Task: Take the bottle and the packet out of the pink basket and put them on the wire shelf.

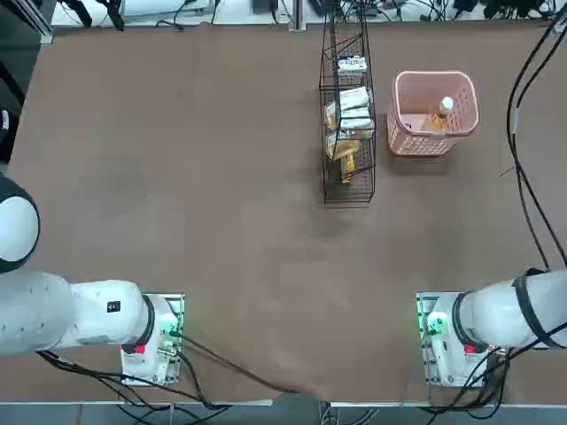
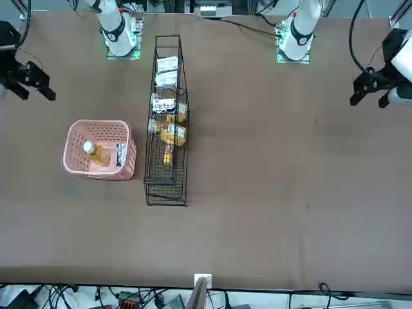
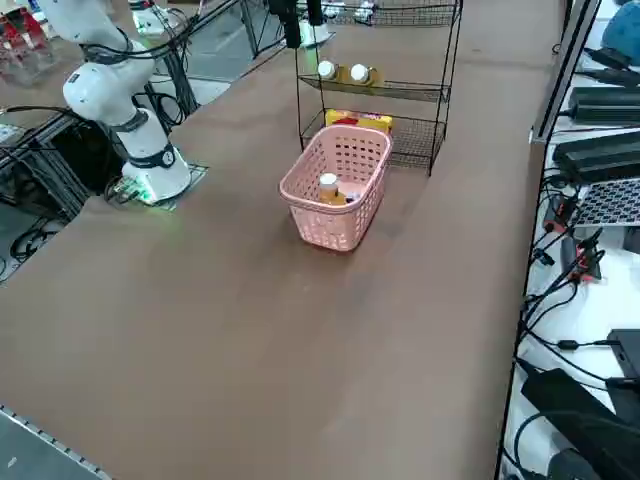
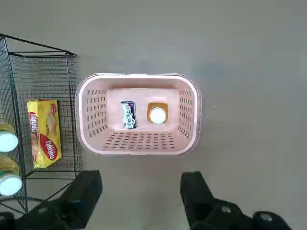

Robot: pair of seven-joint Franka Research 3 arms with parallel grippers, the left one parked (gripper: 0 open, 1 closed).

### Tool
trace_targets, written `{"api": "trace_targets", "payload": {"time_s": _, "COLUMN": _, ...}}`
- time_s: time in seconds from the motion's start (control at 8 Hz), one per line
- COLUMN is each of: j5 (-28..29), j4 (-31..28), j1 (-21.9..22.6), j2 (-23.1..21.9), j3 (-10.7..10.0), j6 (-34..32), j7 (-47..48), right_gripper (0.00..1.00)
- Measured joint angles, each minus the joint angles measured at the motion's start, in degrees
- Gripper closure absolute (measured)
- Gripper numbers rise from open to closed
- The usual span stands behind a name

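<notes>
The pink basket [image 1: 400, 88] [image 2: 80, 164] [image 3: 330, 228] [image 4: 139, 143] stands on the table beside the black wire shelf [image 1: 347, 181] [image 2: 166, 187] [image 3: 420, 140] [image 4: 43, 72]. Upright inside it is the bottle [image 1: 440, 113] [image 2: 95, 152] [image 3: 328, 187] [image 4: 157, 115], amber with a white cap. The white packet [image 2: 121, 154] [image 4: 127, 115] leans next to the bottle. My right gripper [image 4: 141, 179] [image 2: 37, 95] hangs high above the table, short of the basket on the robot's side. Its fingers are open and hold nothing.
The shelf tiers hold white packets [image 1: 354, 99], a yellow packet [image 4: 44, 132] [image 3: 358, 121] and two white-capped bottles [image 3: 340, 73] [image 4: 7, 160]. Cables [image 1: 523, 168] run along the table's right edge. Broad bare tabletop [image 1: 195, 177] lies left of the shelf.
</notes>
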Motion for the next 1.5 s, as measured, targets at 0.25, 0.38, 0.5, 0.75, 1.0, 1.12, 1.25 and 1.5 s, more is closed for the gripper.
{"api": "trace_targets", "payload": {"time_s": 0.25, "j5": 0.22, "j4": -0.08, "j1": 0.0, "j2": 0.04, "j3": -0.02, "j6": 0.0, "j7": 0.0, "right_gripper": 0.0}}
{"api": "trace_targets", "payload": {"time_s": 0.38, "j5": 0.25, "j4": -0.25, "j1": 0.0, "j2": 0.19, "j3": -0.03, "j6": 0.34, "j7": 0.0, "right_gripper": 0.0}}
{"api": "trace_targets", "payload": {"time_s": 0.5, "j5": 0.25, "j4": -0.63, "j1": 0.0, "j2": 0.55, "j3": -0.03, "j6": 1.26, "j7": 0.06, "right_gripper": 0.0}}
{"api": "trace_targets", "payload": {"time_s": 0.75, "j5": 0.42, "j4": -3.44, "j1": -0.02, "j2": 2.39, "j3": -0.53, "j6": 4.24, "j7": -1.17, "right_gripper": 0.0}}
{"api": "trace_targets", "payload": {"time_s": 1.0, "j5": 0.58, "j4": -8.34, "j1": -0.07, "j2": 5.36, "j3": -1.08, "j6": 10.63, "j7": -2.97, "right_gripper": 0.0}}
{"api": "trace_targets", "payload": {"time_s": 1.12, "j5": 0.58, "j4": -10.76, "j1": -0.07, "j2": 6.83, "j3": -1.14, "j6": 14.36, "j7": -3.26, "right_gripper": 0.0}}
{"api": "trace_targets", "payload": {"time_s": 1.25, "j5": 0.58, "j4": -12.38, "j1": -0.07, "j2": 8.3, "j3": -1.14, "j6": 17.3, "j7": -3.41, "right_gripper": 0.0}}
{"api": "trace_targets", "payload": {"time_s": 1.5, "j5": 0.58, "j4": -13.66, "j1": -0.07, "j2": 10.89, "j3": -1.14, "j6": 21.45, "j7": -4.16, "right_gripper": 0.0}}
